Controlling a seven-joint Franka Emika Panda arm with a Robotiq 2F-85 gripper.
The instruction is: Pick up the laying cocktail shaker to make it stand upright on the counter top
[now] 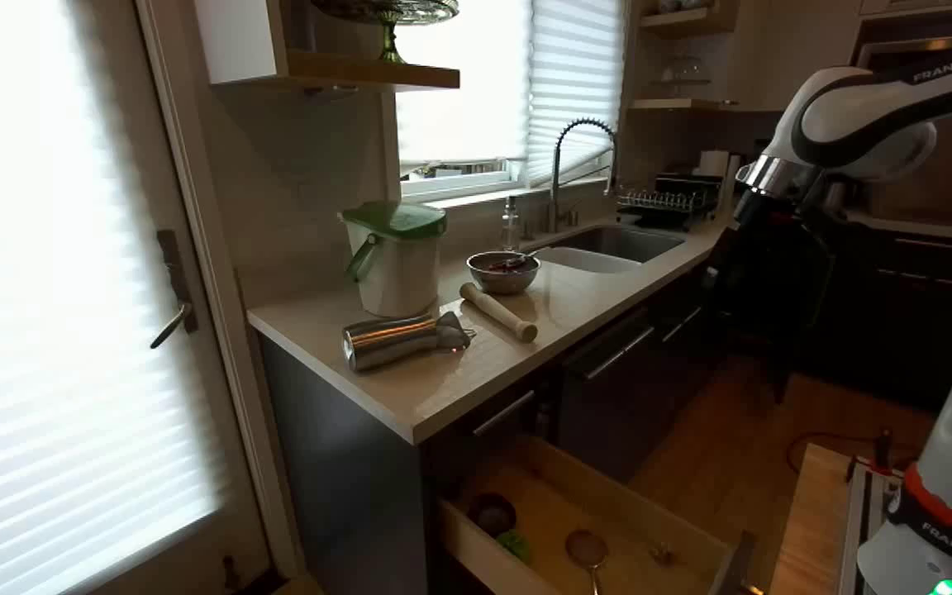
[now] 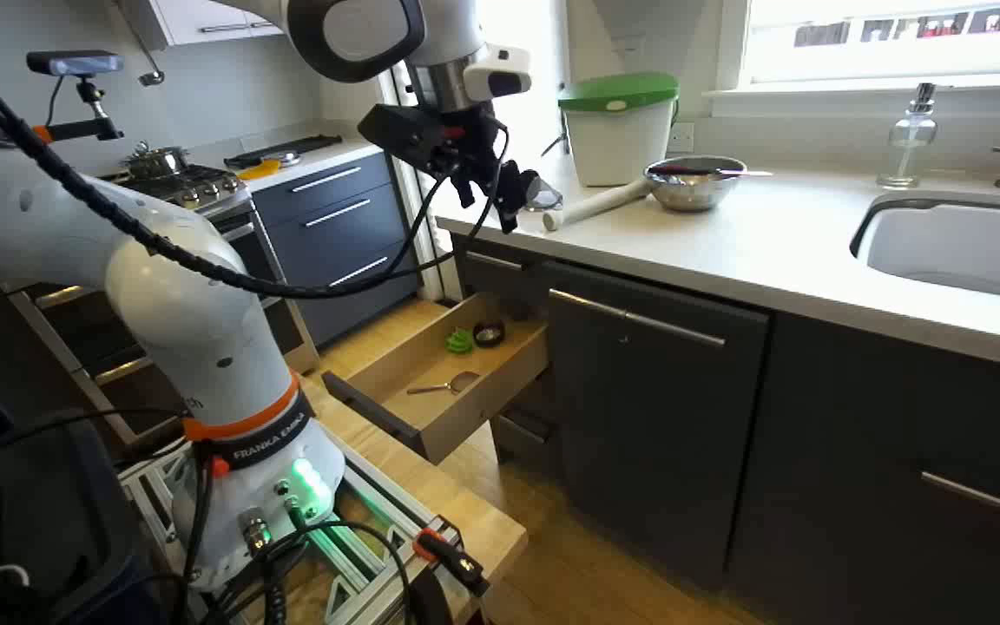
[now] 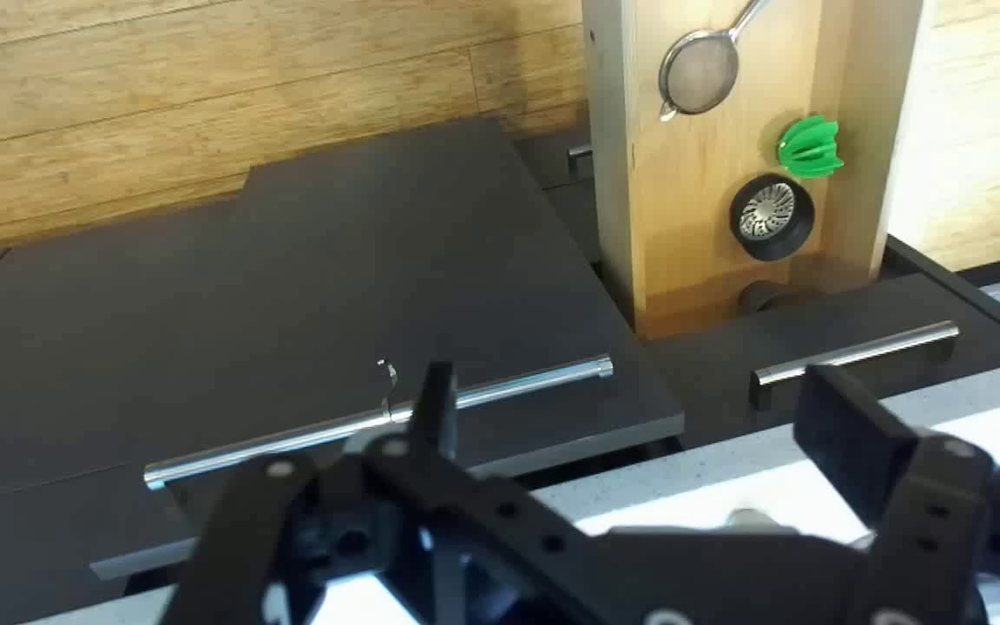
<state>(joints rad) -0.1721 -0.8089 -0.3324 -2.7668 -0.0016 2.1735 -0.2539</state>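
FRANKA EMIKA arm [image 2: 174,286], shaker [image 1: 389,340] lying; tool [image 3: 634,412] spread

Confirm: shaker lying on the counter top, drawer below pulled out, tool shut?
One miss: the tool is open, its fingers well apart in the wrist view. The cocktail shaker does lie on the counter top, and the drawer below is pulled out.
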